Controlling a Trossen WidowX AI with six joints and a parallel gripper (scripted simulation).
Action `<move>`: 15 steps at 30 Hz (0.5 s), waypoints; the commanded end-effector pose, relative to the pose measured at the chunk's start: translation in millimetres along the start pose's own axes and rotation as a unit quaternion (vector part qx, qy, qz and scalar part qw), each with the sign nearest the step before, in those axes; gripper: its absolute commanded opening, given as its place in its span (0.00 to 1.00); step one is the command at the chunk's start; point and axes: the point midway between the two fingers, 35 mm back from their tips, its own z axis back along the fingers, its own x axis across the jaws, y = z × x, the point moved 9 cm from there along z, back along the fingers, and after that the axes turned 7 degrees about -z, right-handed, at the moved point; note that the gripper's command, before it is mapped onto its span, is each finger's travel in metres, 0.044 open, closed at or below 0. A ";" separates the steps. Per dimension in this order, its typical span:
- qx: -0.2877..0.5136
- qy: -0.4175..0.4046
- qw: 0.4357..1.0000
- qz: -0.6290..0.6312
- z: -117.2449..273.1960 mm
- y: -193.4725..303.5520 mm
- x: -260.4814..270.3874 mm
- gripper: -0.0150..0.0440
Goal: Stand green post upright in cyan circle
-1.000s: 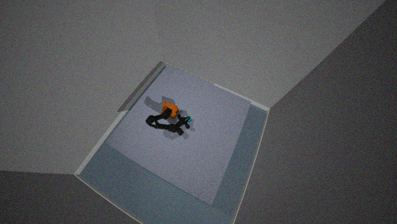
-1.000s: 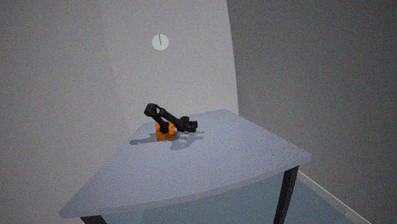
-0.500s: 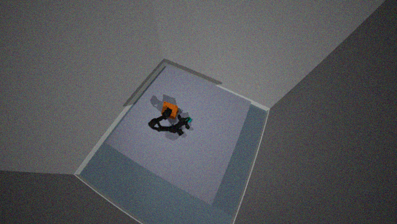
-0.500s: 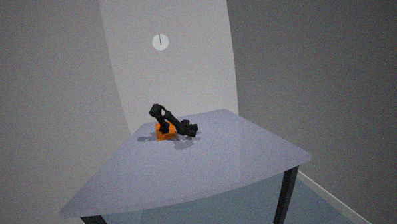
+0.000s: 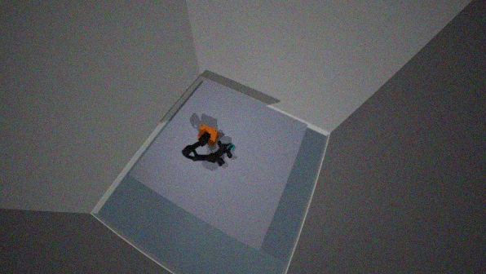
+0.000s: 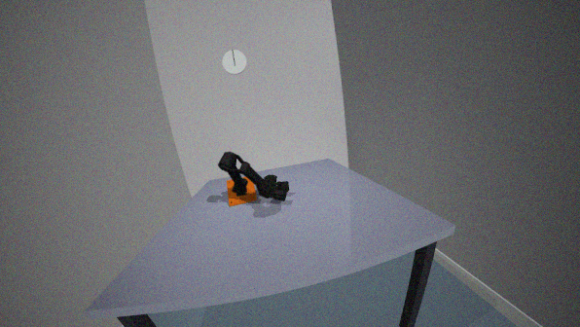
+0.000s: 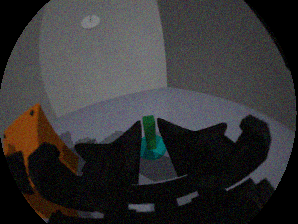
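The green post [image 7: 150, 134] stands upright between the fingers in the wrist view, its lower end inside the cyan circle [image 7: 160, 148]. The circle lies flat on the table, partly covered by the gripper in the top view. My gripper [image 7: 149, 121] [image 5: 230, 149] is low over the table at the circle. Its fingers are slightly open, with a narrow gap showing on each side of the post. In the exterior view the gripper [image 6: 283, 191] hides the circle and the post. The post cannot be made out in the top view.
The orange base block [image 5: 208, 134] [image 6: 241, 193] [image 7: 30, 132] of the arm stands close beside the gripper. The pale table [image 5: 245, 196] [image 6: 292, 243] extends around them, with its edges well away from the circle. A round white clock [image 6: 234, 61] [image 7: 90, 21] hangs on the wall.
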 end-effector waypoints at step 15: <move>0.001 -0.002 1.000 0.005 2.1 -25.0 -1.3 0.93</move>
